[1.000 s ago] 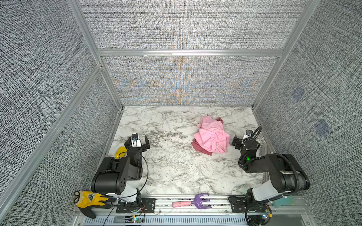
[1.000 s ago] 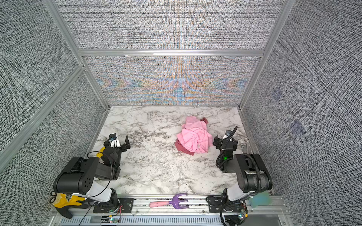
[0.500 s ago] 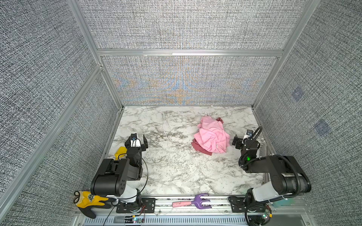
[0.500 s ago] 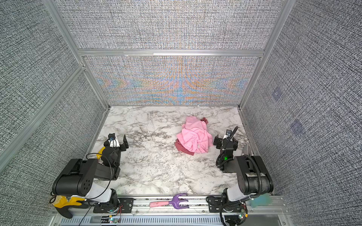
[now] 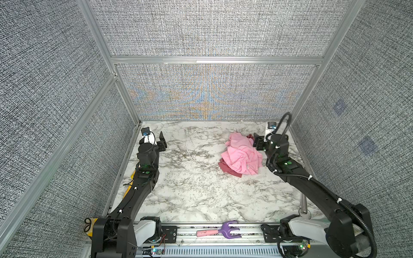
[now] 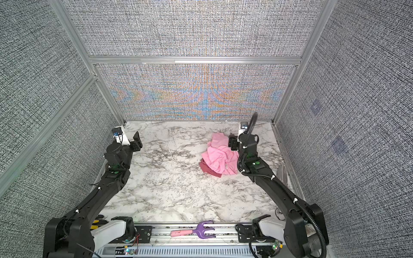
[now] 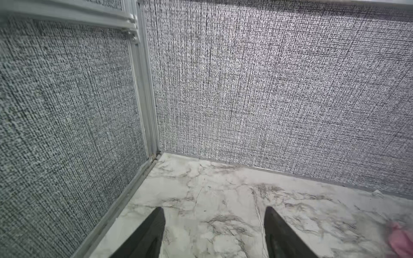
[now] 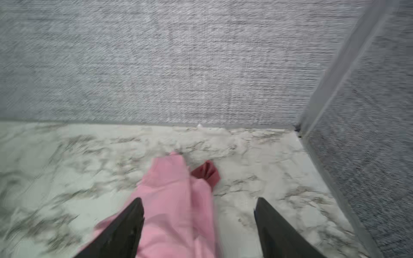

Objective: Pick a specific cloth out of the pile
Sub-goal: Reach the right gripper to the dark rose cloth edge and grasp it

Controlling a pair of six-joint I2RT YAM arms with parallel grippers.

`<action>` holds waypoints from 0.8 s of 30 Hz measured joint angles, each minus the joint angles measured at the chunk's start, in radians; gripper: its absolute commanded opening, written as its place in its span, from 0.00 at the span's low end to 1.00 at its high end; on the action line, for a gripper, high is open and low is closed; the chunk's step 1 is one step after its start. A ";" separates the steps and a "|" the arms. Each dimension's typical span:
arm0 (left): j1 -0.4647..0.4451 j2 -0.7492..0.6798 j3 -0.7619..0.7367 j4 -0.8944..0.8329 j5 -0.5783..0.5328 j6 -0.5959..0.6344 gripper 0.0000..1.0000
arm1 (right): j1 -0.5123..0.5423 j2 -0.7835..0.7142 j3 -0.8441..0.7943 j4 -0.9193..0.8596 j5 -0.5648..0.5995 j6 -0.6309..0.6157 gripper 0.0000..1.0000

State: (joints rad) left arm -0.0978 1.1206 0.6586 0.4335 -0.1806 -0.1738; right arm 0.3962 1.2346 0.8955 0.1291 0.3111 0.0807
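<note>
Grey woven walls are enclosing a white marble table. 2 black arms are extending from the near rail towards the back wall.

The pile of light pink fabric is lying crumpled on the table, well apart from the left fingers and directly beside the right ones. Its long axis is running from the back wall towards the near rail. In the blurred right wrist view its far end is lying under the gap between the right fingers, closer to 1 finger than the other.

The cloth, dark dusty rose, is sitting mostly buried under the pile. In both top views 1 strip of it is showing along the pile's near edge, on the side facing the left fingers. 1 small corner is poking out just beyond the right fingertips, pointing at the back wall. Its full long axis is hidden.

The right gripper is holding its fingers wide apart, clamping nothing. The left gripper is hovering near the back left corner, its fingers also apart over bare marble.
</note>
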 measured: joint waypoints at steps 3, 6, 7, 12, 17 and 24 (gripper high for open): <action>-0.005 -0.022 0.022 -0.142 0.016 -0.067 0.72 | 0.122 0.037 0.068 -0.122 -0.004 0.015 0.64; -0.006 -0.047 0.028 -0.253 0.035 -0.124 0.72 | 0.223 0.071 0.079 -0.184 -0.008 0.038 0.57; -0.006 -0.058 0.028 -0.283 0.048 -0.135 0.72 | 0.259 0.091 0.081 -0.203 -0.016 0.046 0.55; -0.007 -0.118 0.011 -0.372 0.053 -0.168 0.72 | 0.366 0.211 0.089 -0.256 -0.055 0.096 0.49; -0.007 -0.153 -0.002 -0.412 0.053 -0.167 0.72 | 0.412 0.339 0.111 -0.273 -0.084 0.145 0.42; -0.007 -0.138 -0.007 -0.426 0.053 -0.168 0.73 | 0.413 0.518 0.198 -0.295 -0.082 0.172 0.35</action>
State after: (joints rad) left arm -0.1051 0.9821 0.6514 0.0074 -0.1272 -0.3416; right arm 0.8093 1.7527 1.0931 -0.1661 0.2287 0.2527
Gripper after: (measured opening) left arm 0.724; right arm 0.347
